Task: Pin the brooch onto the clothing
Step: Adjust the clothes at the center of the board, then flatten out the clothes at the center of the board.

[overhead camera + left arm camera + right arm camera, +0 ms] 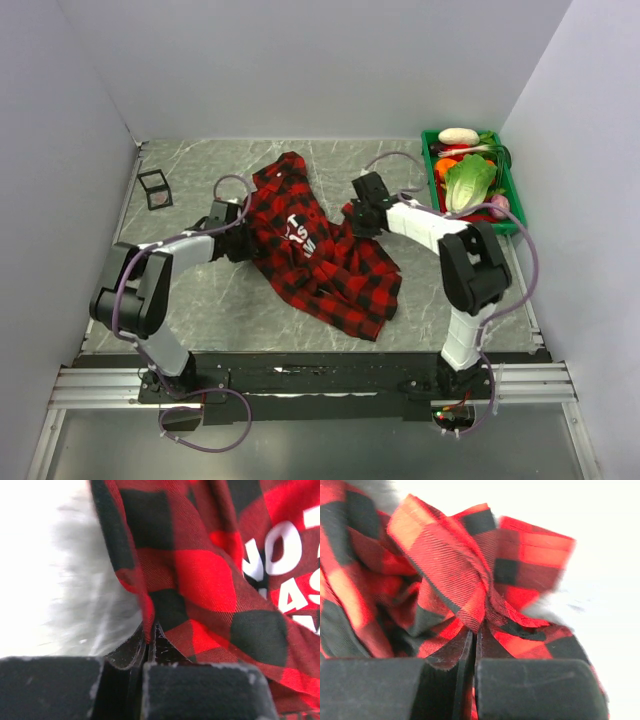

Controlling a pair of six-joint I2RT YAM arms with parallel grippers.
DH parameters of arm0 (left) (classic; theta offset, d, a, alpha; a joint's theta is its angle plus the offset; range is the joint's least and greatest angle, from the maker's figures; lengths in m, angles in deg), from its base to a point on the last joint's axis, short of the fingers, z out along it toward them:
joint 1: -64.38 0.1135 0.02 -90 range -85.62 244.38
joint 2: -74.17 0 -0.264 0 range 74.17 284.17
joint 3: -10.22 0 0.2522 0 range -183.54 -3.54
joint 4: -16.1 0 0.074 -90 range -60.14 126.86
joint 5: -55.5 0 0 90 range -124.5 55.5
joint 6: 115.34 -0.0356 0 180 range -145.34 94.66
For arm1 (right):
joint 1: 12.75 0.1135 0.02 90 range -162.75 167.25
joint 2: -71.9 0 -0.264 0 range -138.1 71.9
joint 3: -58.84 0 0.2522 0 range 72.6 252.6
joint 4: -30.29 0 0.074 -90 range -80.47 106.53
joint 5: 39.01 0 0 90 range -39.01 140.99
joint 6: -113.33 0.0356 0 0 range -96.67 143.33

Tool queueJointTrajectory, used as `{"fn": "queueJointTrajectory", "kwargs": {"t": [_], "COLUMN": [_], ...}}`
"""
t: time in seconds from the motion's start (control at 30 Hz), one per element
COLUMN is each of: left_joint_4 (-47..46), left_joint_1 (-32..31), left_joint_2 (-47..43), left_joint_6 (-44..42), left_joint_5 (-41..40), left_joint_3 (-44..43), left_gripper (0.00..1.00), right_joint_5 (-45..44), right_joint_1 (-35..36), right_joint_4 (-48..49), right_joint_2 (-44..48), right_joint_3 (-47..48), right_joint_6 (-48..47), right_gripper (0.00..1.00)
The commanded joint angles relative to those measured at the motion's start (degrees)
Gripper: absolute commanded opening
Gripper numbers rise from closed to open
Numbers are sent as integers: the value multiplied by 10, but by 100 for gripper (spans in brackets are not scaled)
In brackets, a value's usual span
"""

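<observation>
1. Pinching a fold of the shirt (325, 260), the left gripper (150, 635) has its jaws pressed together on a plaid edge; the cloth rises straight out of the closed tips.
2. Right gripper (474, 637) is the same: jaws pressed together on a bunched plaid fold, fabric fanning up above the fingers.
3. Why both hold: the shirt lies crumpled and folded over itself mid-table (230, 300). My read is that the two grips on opposite sides, left edge and right edge, are there to pull it flat and make a pinning surface.
4. White letters (280, 555) show only in part, on a slanted fold beside the left grip, so the chest is not laid open yet.
5. Brooch: not visible in any view. Cannot tell whether it is under the cloth or elsewhere, and neither gripper carries it.
6. Off to the side, well apart from the shirt: a small open black case at far left and a green crate (432, 170) with a lettuce (468, 183) at far right. Neither is touched.
7. Stage, as a judgement: early, cloth prep only, no pinning begun.
8. Risk: thin pinches near the fabric edge may slip if the arms pull apart hard.
</observation>
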Motion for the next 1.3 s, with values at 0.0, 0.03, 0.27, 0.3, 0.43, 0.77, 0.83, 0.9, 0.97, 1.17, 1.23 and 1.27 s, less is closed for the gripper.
{"fn": "queueJointTrajectory", "kwargs": {"t": [0.0,0.03,0.27,0.3,0.43,0.77,0.83,0.9,0.97,1.17,1.23,1.27], "left_joint_4": [-19,-12,100,132,174,189,183,179,172,139,114,106], "left_joint_1": [44,52,96,97,99,85,84,83,82,40,37,37], "left_joint_2": [-69,-77,-70,-56,-46,-80,-107,-146,-187,-252,-258,-263], "left_joint_6": [18,18,-35,-54,-78,-94,-86,-76,-64,19,54,69], "left_joint_5": [1,3,-3,-30,-95,-69,-66,-56,-45,-2,7,11], "left_joint_3": [2,-2,-109,-140,-192,-202,-177,-132,-81,44,71,94], "left_gripper": [1,1,1,1,1,98,97,96,97,99,99,97], "right_joint_5": [-83,-96,-248,-270,-274,-171,-163,-150,-132,-99,-89,-85], "right_joint_1": [-24,-24,-27,-30,-36,2,29,74,130,224,248,256], "right_joint_4": [-9,-12,-89,-96,-104,-110,-117,-127,-126,-105,-97,-90], "right_joint_2": [110,125,195,198,223,341,376,394,412,385,364,360], "right_joint_3": [-44,-59,-86,-91,-132,-172,-187,-197,-213,-253,-253,-254], "right_joint_6": [-6,-9,-19,-15,-4,-15,-24,-26,-27,-7,1,1], "right_gripper": [0,0,0,0,0,68,71,72,73,65,63,61]}}
